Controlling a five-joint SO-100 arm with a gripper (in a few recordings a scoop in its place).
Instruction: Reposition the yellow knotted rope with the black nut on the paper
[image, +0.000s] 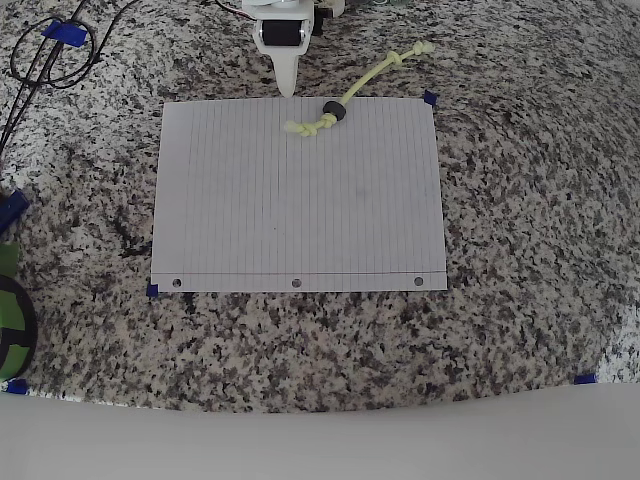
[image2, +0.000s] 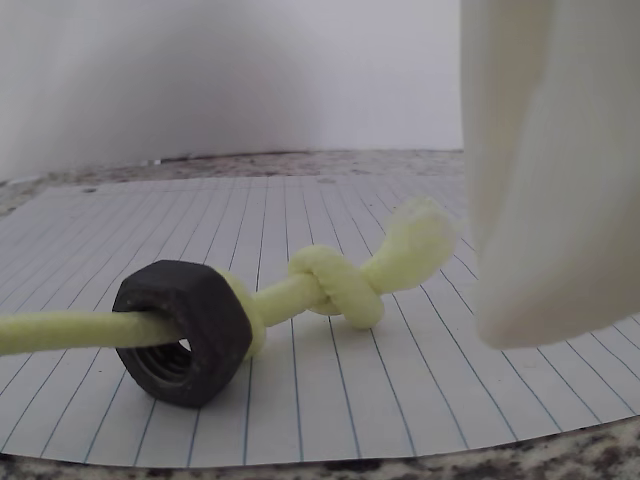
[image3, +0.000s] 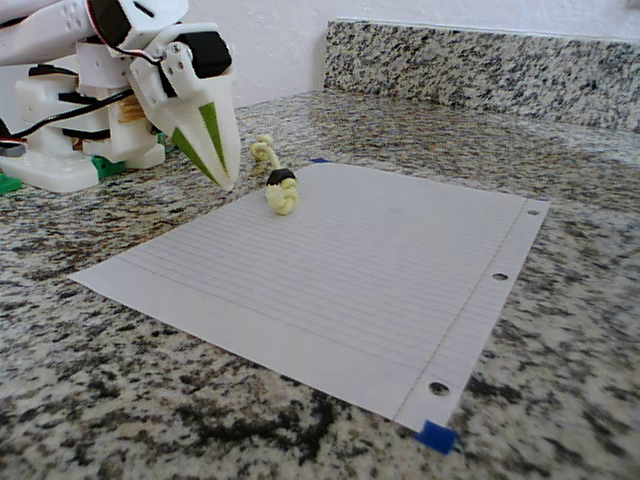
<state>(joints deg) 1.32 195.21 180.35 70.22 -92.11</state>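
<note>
- The gripper (image: 285, 88) is at the top centre of the overhead view, a white pointed shape whose tip reaches the top edge of the paper (image: 300, 220); in the fixed view (image3: 225, 175) it sits upper left, its two fingers pressed together into one narrow point with green inner faces, holding nothing.
- In the wrist view a white finger (image2: 545, 170) fills the right side of the frame, its lower end just right of the rope's knotted end and not touching it.
- The yellow knotted rope (image: 365, 88) lies to the right of the tip in the overhead view, running diagonally from a knot on the paper near its top edge up and right onto the granite counter (image: 540, 180), where its other knot rests.
- The black nut (image: 334, 112) is threaded on the rope, standing on edge just inside the paper's top edge; in the wrist view the nut (image2: 183, 330) is lower left, with the knot just to its right.
- The paper lies flat in mid-frame overhead, three punched holes along its bottom edge, with a blue tape corner (image: 430, 98) at its upper right.
- Black cables (image: 50, 55) loop at the upper left of the overhead view.
</note>
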